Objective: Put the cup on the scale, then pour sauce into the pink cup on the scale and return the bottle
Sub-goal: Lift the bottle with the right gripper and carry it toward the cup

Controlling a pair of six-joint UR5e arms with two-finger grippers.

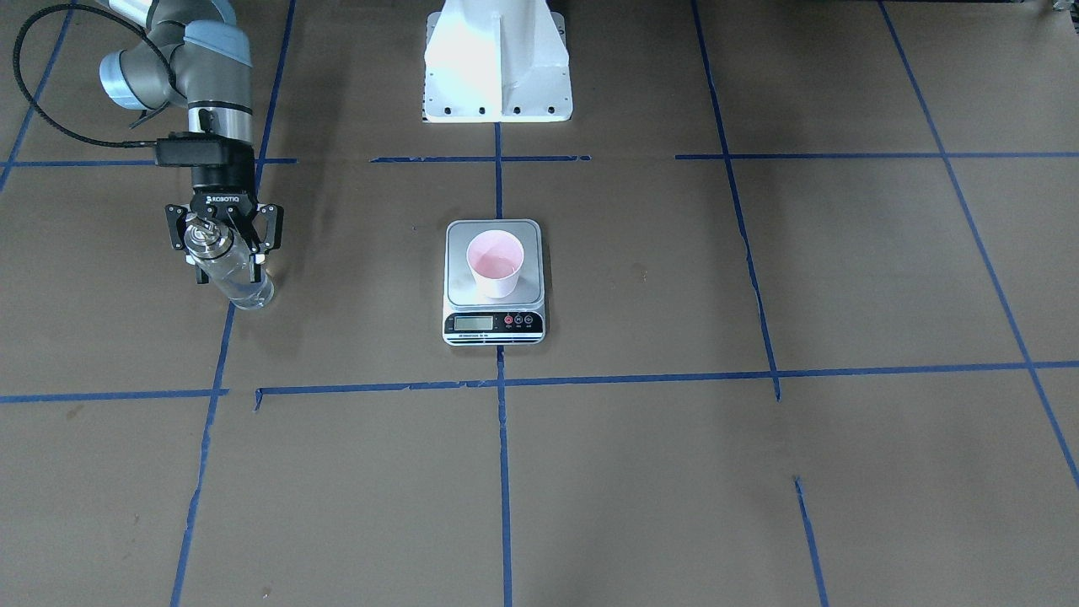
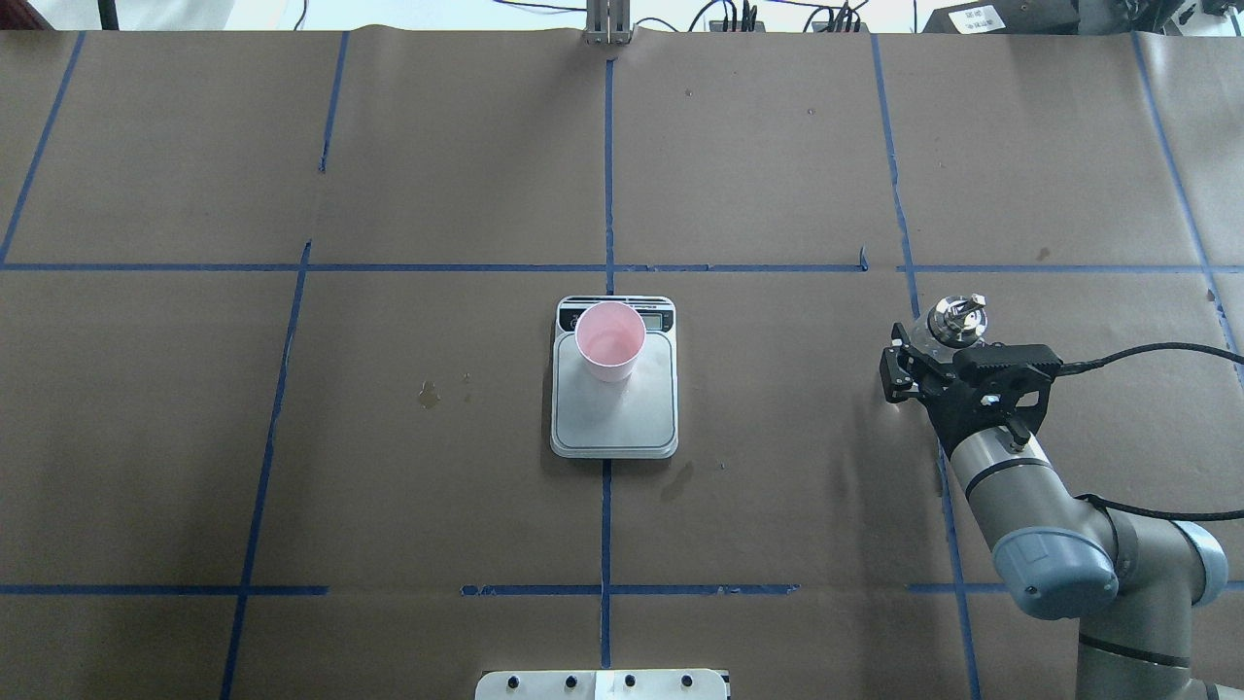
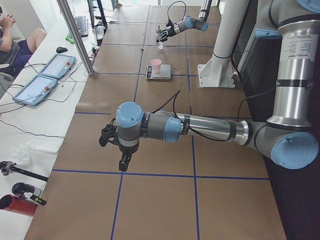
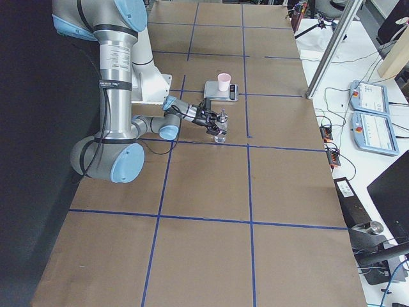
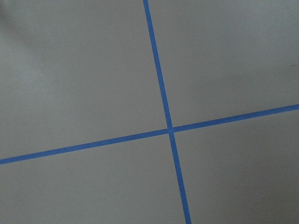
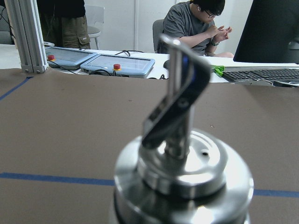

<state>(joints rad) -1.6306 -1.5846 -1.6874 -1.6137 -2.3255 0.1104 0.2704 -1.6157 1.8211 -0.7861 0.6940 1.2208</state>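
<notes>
The cup [image 1: 496, 263], white outside and pink inside, stands upright on the silver platform of the scale [image 1: 459, 291] at the table's centre, also seen as cup [image 2: 609, 340] on scale [image 2: 614, 423]. The clear glass bottle [image 1: 240, 282] with its silver pourer cap [image 2: 957, 319] stands on the table far off to the robot's right. My right gripper [image 1: 229, 271] reaches it from the side, its fingers hugging the glass body. The pourer cap [image 6: 182, 172] fills the right wrist view. My left gripper [image 3: 114, 150] hovers over bare table far from the scale; it is open.
Brown paper with blue tape lines [image 2: 607, 194] covers the table. The white robot base [image 1: 497, 63] stands behind the scale. People sit at a side desk with tablets [image 3: 47, 77] and a keyboard beyond the table's far edge.
</notes>
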